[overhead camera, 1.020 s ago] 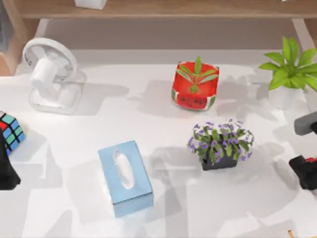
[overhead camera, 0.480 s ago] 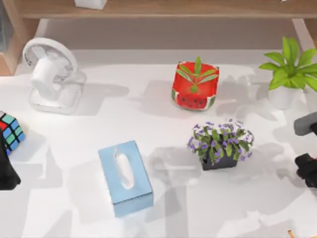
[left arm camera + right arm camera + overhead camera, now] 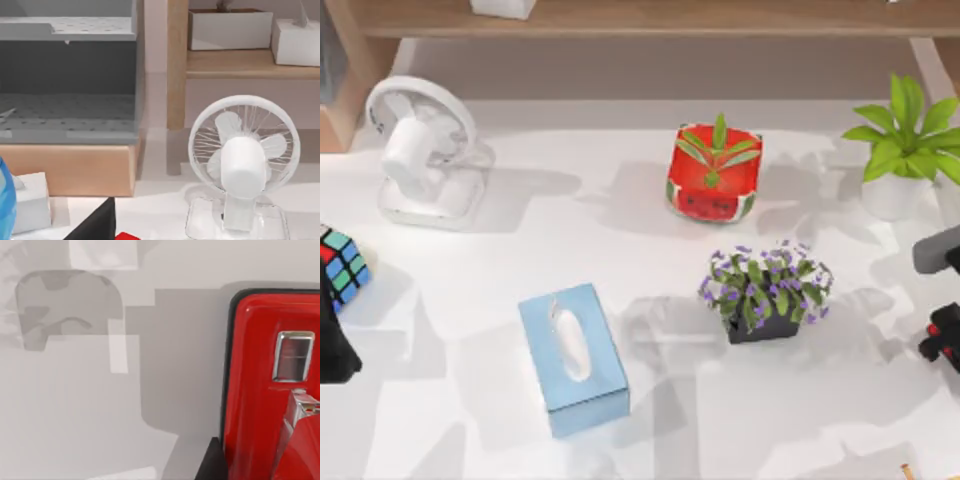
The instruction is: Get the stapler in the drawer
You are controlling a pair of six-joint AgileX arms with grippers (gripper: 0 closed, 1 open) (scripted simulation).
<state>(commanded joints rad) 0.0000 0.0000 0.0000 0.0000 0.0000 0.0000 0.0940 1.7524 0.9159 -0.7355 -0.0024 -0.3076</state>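
Stapler: seen close in my right wrist view, lying on the white table; glossy red top, thin black trim along the edge, small metal plate set into the red, a bright metal strip below it.
Long axis: runs along the red body's straight black-trimmed edge; one rounded end is in frame, the other is cut off, so I cannot tell which end is the front.
Stapler from above: a speck of red at the table's far right edge, in with the dark right gripper; too little shows to read its heading.
Right gripper: at the right edge of the table, right of the purple flowers. I cannot tell whether the fingers are apart or clamped on anything.
Left gripper: a dark shape at the table's left edge, below the cube. Cannot tell its finger state either.
Left wrist view: white fan on its clear base, a grey perforated drawer unit on a wooden base, wooden shelf with white boxes behind; a red sliver at the frame's lower edge, unidentifiable.
Top view extras: blue tissue box left of centre, watermelon pot behind the flowers, green plant far right.
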